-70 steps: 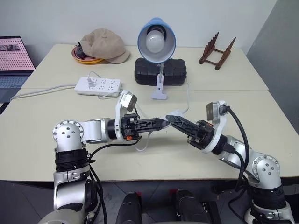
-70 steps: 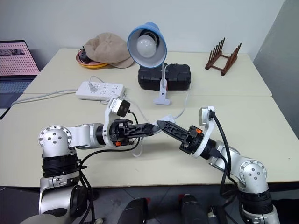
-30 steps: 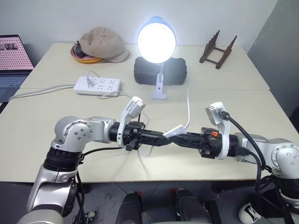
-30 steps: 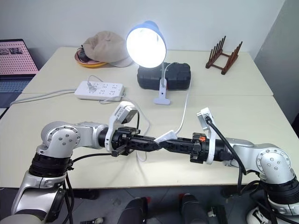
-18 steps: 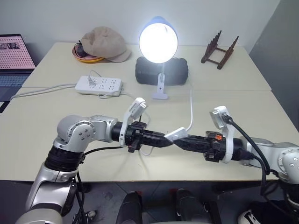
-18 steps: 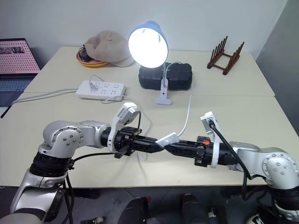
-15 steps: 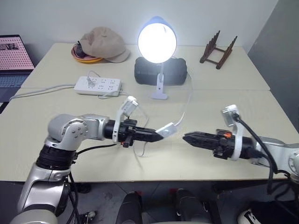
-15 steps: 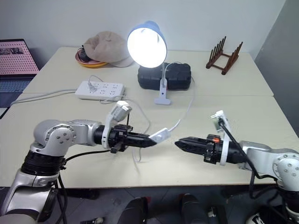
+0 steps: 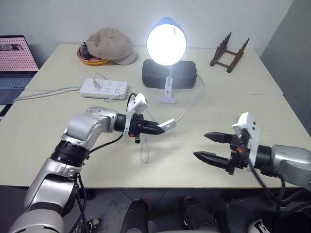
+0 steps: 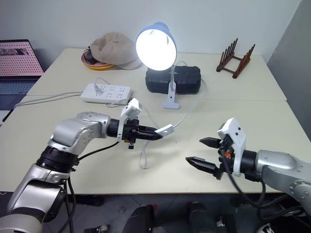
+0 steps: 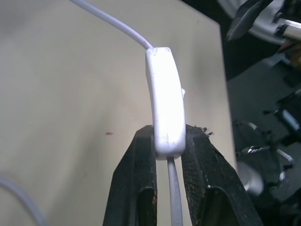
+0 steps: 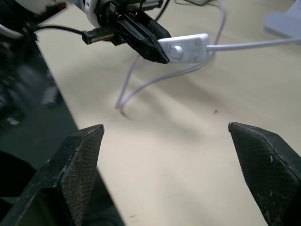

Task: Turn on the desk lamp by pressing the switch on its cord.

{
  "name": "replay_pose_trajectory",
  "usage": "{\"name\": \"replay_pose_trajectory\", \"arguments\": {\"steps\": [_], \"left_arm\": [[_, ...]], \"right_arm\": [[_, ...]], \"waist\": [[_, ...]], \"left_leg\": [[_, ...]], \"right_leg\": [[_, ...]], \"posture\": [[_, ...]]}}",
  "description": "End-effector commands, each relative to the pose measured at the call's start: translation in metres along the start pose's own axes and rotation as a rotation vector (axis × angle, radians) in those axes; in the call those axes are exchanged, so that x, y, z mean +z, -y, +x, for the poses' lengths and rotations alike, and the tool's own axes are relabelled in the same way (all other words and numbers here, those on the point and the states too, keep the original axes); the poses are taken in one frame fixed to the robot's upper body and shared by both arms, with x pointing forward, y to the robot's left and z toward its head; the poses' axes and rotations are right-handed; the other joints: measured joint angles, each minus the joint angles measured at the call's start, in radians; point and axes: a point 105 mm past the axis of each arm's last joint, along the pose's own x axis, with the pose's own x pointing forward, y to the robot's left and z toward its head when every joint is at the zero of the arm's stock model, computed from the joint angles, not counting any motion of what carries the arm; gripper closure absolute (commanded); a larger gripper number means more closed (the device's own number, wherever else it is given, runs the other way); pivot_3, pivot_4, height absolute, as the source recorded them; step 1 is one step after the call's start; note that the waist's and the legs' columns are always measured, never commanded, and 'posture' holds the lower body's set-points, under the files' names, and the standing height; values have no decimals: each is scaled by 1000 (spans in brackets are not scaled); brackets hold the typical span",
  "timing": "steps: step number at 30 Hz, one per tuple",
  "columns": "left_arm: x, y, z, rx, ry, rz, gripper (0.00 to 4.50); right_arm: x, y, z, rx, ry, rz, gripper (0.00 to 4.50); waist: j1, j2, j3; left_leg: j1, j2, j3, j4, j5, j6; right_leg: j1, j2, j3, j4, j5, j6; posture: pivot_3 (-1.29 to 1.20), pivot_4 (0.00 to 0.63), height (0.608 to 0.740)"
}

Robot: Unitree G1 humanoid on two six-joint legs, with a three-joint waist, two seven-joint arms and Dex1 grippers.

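1. Holding the switch [image 9: 166,124] in my left hand [image 9: 156,130], I have its two black fingers pinched shut on one end of the white housing, so the rest of it juts out free above the bench [image 9: 43,121]. That grip leaves the round button on its face exposed.

2. My right hand [image 9: 210,147] hangs over the near part of the bench, well apart from the switch, its fingers spread wide with nothing between them. It points roughly toward the left hand, and its wrist view looks straight at the button.

3. The cord [image 9: 188,102] runs from the held switch in a loose arc back to the desk lamp [image 9: 166,46] at the far side of the bench. A second length droops from the left hand and curls onto the bench below it. I read the slack as the reason the switch can be lifted without dragging the lamp.

4. The lamp stands upright on its small white base, just in front of a black case [image 9: 169,74], with its blue shade facing me. The bulb glows bright white, so I judge the task's goal met: the light is on.

5. Further back sit a white power strip [image 9: 103,88], a tan cap [image 9: 109,45] over a dish, and a wooden rack [image 9: 229,49]; a laptop [image 9: 15,61] stands beyond the bench's left edge. None of them is near either hand.

6. What remains, as I see it, is to lower the switch to the bench gently and release, keeping the cord from tugging the lamp's light base.
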Motion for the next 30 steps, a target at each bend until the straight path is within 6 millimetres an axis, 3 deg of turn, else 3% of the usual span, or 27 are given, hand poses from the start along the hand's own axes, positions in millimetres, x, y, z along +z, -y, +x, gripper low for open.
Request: {"name": "replay_pose_trajectory", "arguments": {"steps": [1, 3, 7, 10, 15, 19, 21, 27, 30], "left_arm": [[-6, -13, 11, 35, -86, 256, 4117], [-10, -17, 12, 26, -102, 322, 3406], [-14, -21, 9, 13, -112, 354, 2632], [-5, -23, -3, 10, -90, 347, 1986], [20, -23, -37, 30, -31, 301, 847], [24, -23, -81, 120, -30, 257, 44], [17, -24, -91, 156, -50, 252, 17], [-35, -28, -132, 352, -183, 254, 17], [-42, -30, -140, 410, -172, 237, 17]], "right_arm": [[-2, 9, 2, -75, 8, -129, 51], [-7, 10, 2, -86, 4, -136, 0], [-13, 11, 1, -84, -7, -159, 0], [-16, 13, 1, -77, -8, -153, 0], [-19, 16, -1, -45, -14, -147, 0], [-21, 29, -9, -15, -41, -165, 0], [-22, 34, -11, -4, -48, -176, 0], [-33, 52, -24, 11, -81, -199, 0], [-39, 57, -26, 13, -95, -208, 0]], "waist": [[1, 0, 0], [0, 0, 0], [-2, 0, 0], [-2, 0, 0], [-4, 0, 0], [-5, 0, 0], [-5, 0, 0], [-5, 0, 0], [-1, -1, 0]], "left_leg": [[0, 0, 1, 0, 0, 0], [-1, 0, 1, 0, 0, 0], [-1, 0, 2, -1, 0, 0], [-1, 0, 1, -1, 0, 0], [-1, 0, 1, 3, 0, 0], [-1, 1, 1, 3, 0, 0], [0, 1, 1, 3, 0, 0], [1, 1, 2, 3, 0, 0], [1, 1, 1, 4, 0, 0]], "right_leg": [[0, 0, 0, 0, 0, 0], [0, -1, 1, 0, 0, 0], [-1, 0, 1, 0, 0, 0], [-1, 0, 0, 1, 0, 0], [0, 0, 0, 3, 0, 1], [0, 0, 0, 5, 0, 1], [0, 0, 0, 5, 0, 1], [1, 0, 0, 5, 0, 1], [1, 0, 0, 5, 0, 1]], "posture": [[0, 150, 740], [0, 150, 740], [0, 150, 740], [0, 150, 740], [0, 150, 740], [0, 150, 740], [0, 150, 740], [0, 150, 740], [0, 150, 740]]}}
